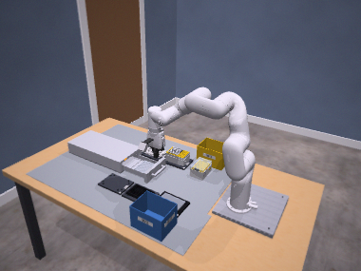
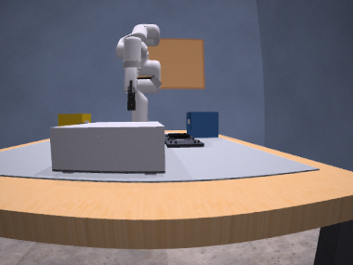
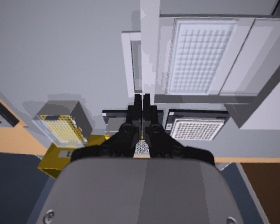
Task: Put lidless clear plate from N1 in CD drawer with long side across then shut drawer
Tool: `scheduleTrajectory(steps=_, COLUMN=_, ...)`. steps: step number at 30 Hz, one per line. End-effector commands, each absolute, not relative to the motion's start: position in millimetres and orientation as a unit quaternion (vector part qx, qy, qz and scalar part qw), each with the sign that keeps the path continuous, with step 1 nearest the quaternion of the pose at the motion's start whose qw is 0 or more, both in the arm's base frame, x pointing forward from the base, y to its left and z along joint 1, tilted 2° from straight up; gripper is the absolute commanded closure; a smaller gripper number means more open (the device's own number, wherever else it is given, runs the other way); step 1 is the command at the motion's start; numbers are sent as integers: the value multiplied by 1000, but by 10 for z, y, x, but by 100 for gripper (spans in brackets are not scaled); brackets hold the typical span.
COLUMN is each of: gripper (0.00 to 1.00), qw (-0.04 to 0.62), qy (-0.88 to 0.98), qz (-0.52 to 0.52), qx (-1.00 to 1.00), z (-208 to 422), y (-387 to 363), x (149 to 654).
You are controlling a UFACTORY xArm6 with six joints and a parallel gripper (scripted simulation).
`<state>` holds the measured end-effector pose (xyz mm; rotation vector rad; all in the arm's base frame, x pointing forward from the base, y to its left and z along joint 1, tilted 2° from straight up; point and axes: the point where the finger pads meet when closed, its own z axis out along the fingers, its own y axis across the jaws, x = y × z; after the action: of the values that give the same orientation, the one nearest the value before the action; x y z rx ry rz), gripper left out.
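The cooler CD [image 1: 102, 148] lies at the back left of the mat, with its drawer pulled out toward the arm's base. The clear plate [image 3: 197, 55] lies flat in the drawer place nearest the drawer's front, with its long side across the drawer; it also shows in the top view [image 1: 137, 163]. The bar handle [image 3: 133, 60] runs along the drawer's front. My gripper [image 3: 142, 103] is shut on nothing. It hangs above the drawer's front corner, just past one end of the handle [image 1: 151, 152]. From behind the housing [image 2: 108, 146], the gripper [image 2: 131, 100] is well above the cooler's top.
A tip box [image 3: 199, 129] and a clear box of yellow tips [image 3: 62, 127] stand just beyond the drawer's side. The yellow bin [image 1: 211, 153] is behind them. Black work nests [image 1: 114, 183] and the blue bin [image 1: 154, 215] stand toward the front of the mat.
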<state>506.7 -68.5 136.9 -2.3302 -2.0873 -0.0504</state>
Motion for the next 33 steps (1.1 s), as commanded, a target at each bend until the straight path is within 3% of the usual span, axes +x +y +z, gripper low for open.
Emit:
scheduleTrajectory(steps=1, gripper=100, qw=1, qy=-667, qz=-21, qx=-745, z=1371, y=-666, x=4899)
scheduleTrajectory(steps=12, gripper=100, qw=1, qy=-667, qz=-21, qx=-745, z=1282, y=-608, x=4389)
scheduleTrajectory(steps=33, gripper=100, qw=1, qy=-667, qz=-21, qx=-745, z=1165, y=-604, x=4391)
